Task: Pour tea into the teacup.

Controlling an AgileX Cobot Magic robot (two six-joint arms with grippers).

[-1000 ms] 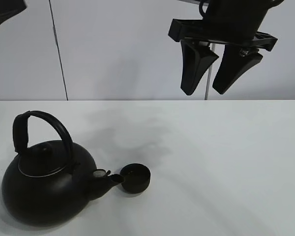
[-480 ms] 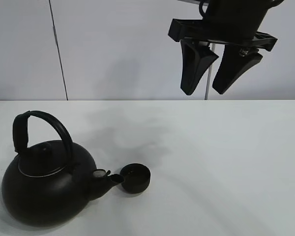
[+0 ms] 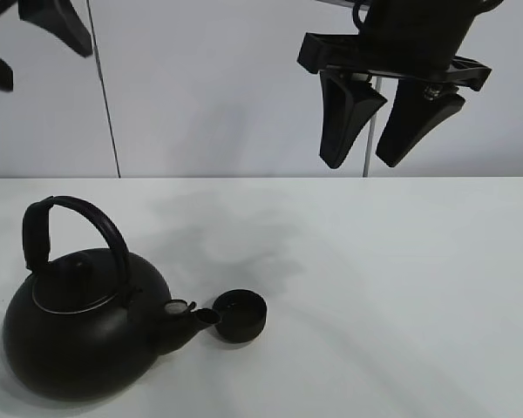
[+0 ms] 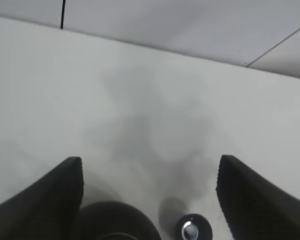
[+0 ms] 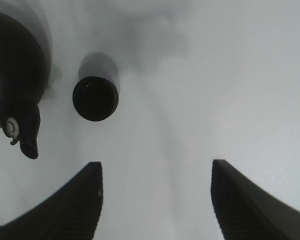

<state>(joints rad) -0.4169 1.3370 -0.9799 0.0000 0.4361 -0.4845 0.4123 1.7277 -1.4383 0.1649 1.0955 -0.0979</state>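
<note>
**Both grippers raised, cup and kettle untouched on the table**

We see the right gripper (image 3: 390, 139) hanging high above the white table (image 3: 401, 279), its two black fingers (image 3: 340, 117) spread apart with nothing between them. In its wrist view the same fingers (image 5: 75, 205) frame bare tabletop, and the cup (image 5: 95, 98) lies beyond the fingertips, off toward one finger's side, well apart from both.

The left gripper (image 3: 22, 43) shows only as two dark finger shapes at the upper corner of the high view. Its wrist view makes the state plain — the fingers (image 4: 45, 200) stand wide apart and hold nothing. Between and below them we catch the kettle (image 4: 112, 222) as a dark rounded edge, with a small shiny piece beside it.

On the table the kettle (image 3: 83, 326) sits upright, handle arched over its lid, spout pointing past the cup (image 3: 240, 313). The spout tip is about a cup's width from the cup's rim — they do not touch. The cup stands upright, far below both sets of fingers.

We can read no brand, label or writing on any of these things.
</note>
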